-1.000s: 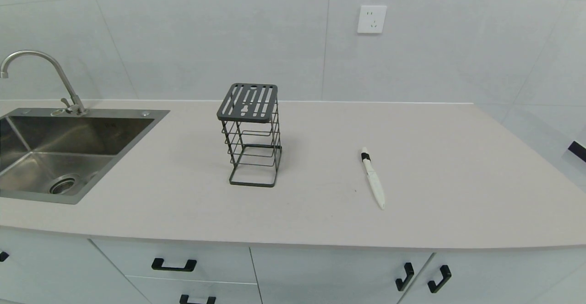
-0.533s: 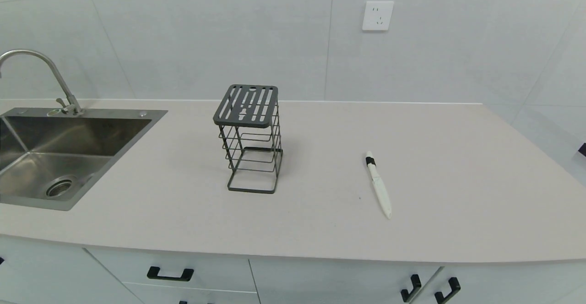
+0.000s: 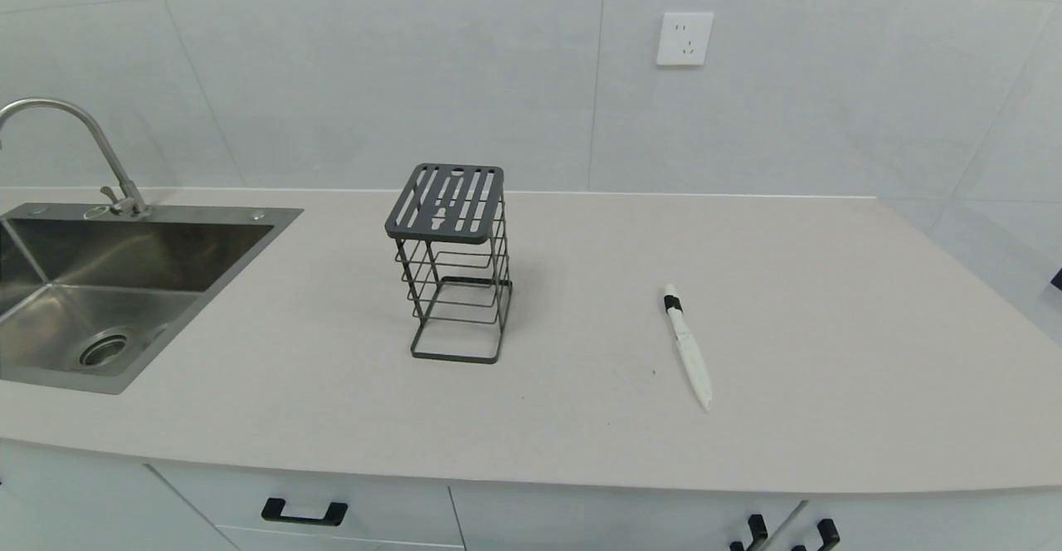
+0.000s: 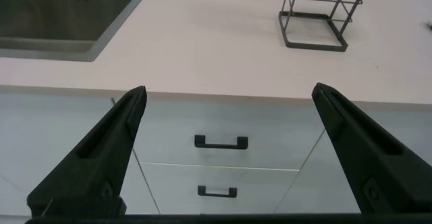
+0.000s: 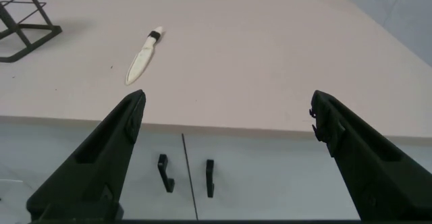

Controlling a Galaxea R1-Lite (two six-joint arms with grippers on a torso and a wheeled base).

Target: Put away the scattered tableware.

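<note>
In the head view only the camera was moved: the knife (image 3: pixel 687 348) is left flat on the counter (image 3: pixel 830 327), well apart from the rack (image 3: pixel 452 260). In the left wrist view the left gripper (image 4: pixel 228 89) is held open and empty. In the right wrist view the right gripper (image 5: pixel 228 96) is open too, so nothing is picked up yet.

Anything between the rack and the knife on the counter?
No. In the head view the stretch of counter between the rack and the knife is bare, apart from a tiny dark speck close to the knife.
</note>
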